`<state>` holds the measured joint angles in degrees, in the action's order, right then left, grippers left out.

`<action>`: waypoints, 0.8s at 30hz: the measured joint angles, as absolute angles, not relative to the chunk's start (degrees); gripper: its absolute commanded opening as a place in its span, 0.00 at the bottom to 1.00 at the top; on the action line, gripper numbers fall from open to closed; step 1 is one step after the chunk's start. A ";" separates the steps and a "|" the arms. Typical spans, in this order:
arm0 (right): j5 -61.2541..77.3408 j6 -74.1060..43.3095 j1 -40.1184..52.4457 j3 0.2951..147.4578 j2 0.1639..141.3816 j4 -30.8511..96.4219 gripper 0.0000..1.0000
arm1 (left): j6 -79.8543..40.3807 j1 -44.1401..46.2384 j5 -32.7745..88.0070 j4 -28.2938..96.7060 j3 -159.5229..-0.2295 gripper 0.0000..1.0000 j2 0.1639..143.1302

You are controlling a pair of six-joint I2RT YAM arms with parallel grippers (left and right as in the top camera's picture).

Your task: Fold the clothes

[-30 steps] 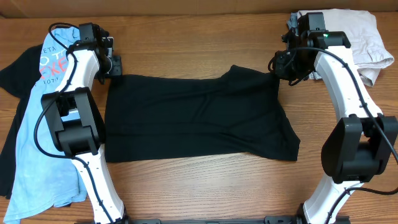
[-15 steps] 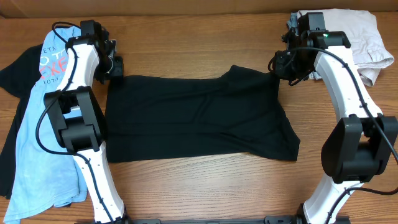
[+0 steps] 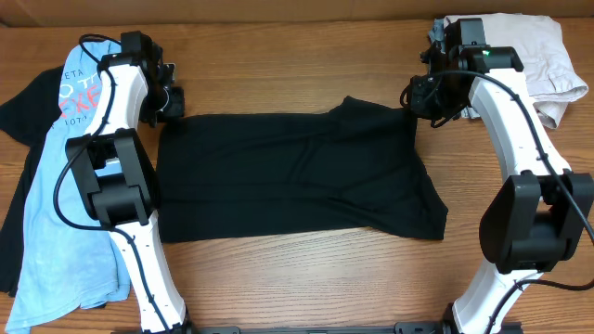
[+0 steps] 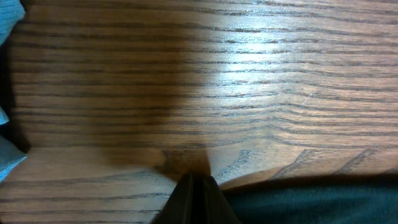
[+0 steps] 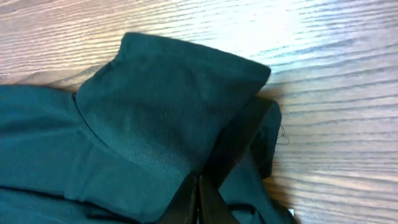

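At the far corners of the black shirt (image 3: 288, 176), left hand (image 4: 194, 190) and right hand (image 5: 199, 196) each clamp tight on cloth.

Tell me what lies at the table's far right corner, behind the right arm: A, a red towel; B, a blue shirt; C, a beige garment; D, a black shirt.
C: a beige garment lies bunched in that corner, while the blue shirt is on the left and the black shirt is spread in the middle.
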<state>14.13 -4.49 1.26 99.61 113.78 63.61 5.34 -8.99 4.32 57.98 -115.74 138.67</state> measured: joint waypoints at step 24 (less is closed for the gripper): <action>14.13 -4.49 0.93 99.61 113.78 70.46 0.04 | 1.83 -8.99 1.26 96.62 -142.41 0.04 139.79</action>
<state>14.13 -4.49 0.93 99.61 113.78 70.46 1.83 -8.99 1.26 96.62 -142.41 139.79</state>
